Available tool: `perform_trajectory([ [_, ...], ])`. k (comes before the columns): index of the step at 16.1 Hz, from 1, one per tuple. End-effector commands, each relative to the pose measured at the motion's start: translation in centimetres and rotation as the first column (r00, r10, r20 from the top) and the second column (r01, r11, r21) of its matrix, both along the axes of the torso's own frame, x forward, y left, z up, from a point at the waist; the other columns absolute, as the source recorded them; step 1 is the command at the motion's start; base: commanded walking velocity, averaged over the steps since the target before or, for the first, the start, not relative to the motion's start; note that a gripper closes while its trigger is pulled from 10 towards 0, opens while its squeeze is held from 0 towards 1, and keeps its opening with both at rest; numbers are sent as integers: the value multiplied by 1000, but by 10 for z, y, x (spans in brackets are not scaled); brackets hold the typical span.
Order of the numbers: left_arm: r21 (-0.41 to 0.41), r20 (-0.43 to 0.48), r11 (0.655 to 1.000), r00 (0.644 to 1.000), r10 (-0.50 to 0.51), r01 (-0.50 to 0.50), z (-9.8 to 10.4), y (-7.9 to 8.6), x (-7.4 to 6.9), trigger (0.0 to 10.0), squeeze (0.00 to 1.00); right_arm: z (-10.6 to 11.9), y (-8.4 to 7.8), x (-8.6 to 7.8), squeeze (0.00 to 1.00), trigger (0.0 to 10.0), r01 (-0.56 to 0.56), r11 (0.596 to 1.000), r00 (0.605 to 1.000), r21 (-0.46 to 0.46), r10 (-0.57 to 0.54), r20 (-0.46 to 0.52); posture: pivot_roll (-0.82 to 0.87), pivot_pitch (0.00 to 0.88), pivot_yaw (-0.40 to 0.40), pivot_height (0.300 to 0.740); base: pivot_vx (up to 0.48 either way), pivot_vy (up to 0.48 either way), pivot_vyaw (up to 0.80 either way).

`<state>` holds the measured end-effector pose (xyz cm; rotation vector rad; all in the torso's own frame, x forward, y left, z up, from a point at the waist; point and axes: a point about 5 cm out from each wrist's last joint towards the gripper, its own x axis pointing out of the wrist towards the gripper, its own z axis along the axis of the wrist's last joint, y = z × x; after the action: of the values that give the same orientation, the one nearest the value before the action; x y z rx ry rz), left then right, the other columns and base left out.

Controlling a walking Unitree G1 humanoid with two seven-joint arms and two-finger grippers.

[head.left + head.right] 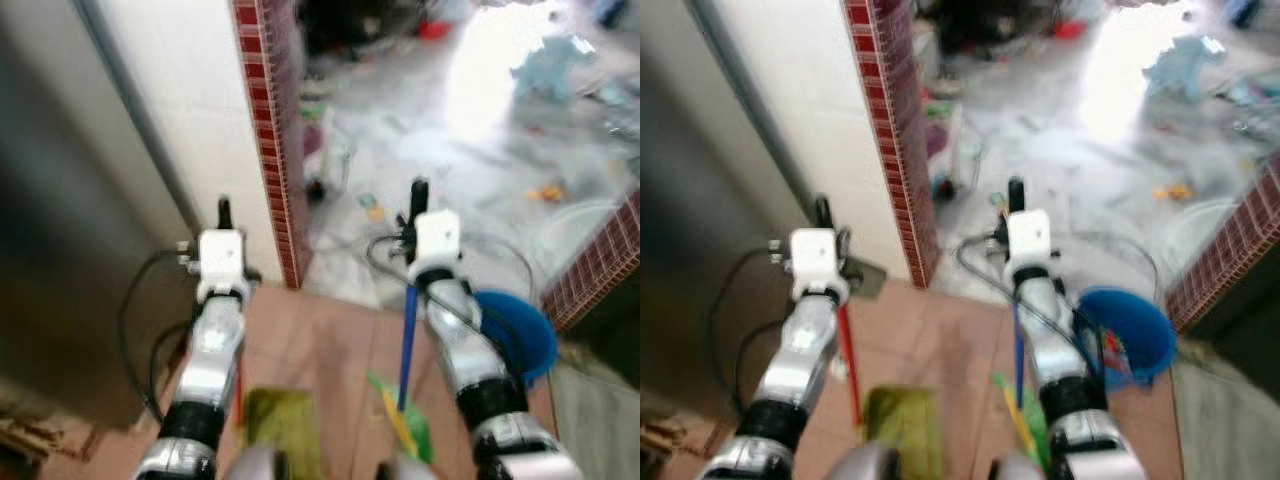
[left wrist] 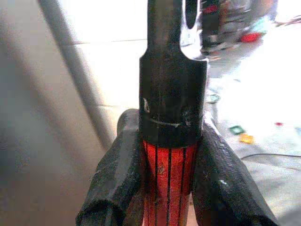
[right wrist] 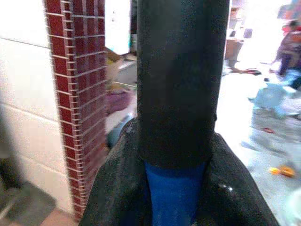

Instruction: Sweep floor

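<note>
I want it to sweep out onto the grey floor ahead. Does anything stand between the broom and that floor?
No. The right gripper holds the broom; a blue bucket stands at its right, and cables and scattered litter lie across the grey floor ahead.

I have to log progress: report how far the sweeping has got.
Done: both tools are picked up. The left gripper is shut on the red handle, the right gripper on the blue handle of the broom. Left: litter such as the orange scrap lies on the grey floor ahead, so sweeping looks barely begun.
</note>
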<state>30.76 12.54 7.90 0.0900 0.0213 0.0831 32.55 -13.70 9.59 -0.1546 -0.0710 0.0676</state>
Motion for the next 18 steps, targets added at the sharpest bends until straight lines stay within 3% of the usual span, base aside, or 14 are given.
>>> perform_trajectory([
  [1, 57, 67, 997, 997, 38, -42, 12, 15, 4, 10000, 0, 7, 12, 2, 0, 10000, -26, 1000, 999, 1, 26, 23, -70, 0, 41, 740, 0, 0, 0],
  [3, 39, 52, 995, 994, 95, -97, 9, 18, 7, 10000, 0, 4, 13, 2, 0, 10000, -21, 1000, 1000, -7, 21, 17, -73, 0, 40, 740, 0, 0, 0],
  [6, 49, 77, 994, 993, 95, -99, 10, 16, 14, 10000, 0, 6, 13, 5, 0, 10000, -15, 1000, 1000, -11, 16, 20, -81, 0, 36, 740, 0, 0, 0],
  [9, 3, 123, 999, 991, 49, -49, 11, 3, 19, 10000, 0, 9, 13, 8, 0, 10000, -7, 1000, 1000, -20, 7, 28, -89, 0, 30, 740, 0, 0, 0],
  [11, -21, 79, 1000, 997, 2, 0, 4, -14, 22, 10000, 0, 7, 10, 9, 0, 10000, 23, 1000, 1000, -3, -23, 7, -106, 0, 26, 740, 0, 0, 0],
  [13, -15, 72, 1000, 997, -12, 14, 3, -18, 22, 10000, 0, 8, 9, 9, 0, 10000, 27, 1000, 1000, -3, -27, 6, -112, 0, 26, 740, 0, 0, 0],
  [15, -6, 22, 997, 997, -75, 75, -8, -38, 17, 10000, 0, 9, 6, 11, 0, 10000, 53, 999, 999, 0, -53, -3, -134, 0, 34, 740, 0, 0, 0],
  [18, 31, -4, 995, 996, -91, 91, -22, -43, 8, 10000, 0, 8, 0, 11, 0, 10000, 80, 997, 997, 15, -80, -14, -152, 0, 45, 740, 0, 0, 0],
])
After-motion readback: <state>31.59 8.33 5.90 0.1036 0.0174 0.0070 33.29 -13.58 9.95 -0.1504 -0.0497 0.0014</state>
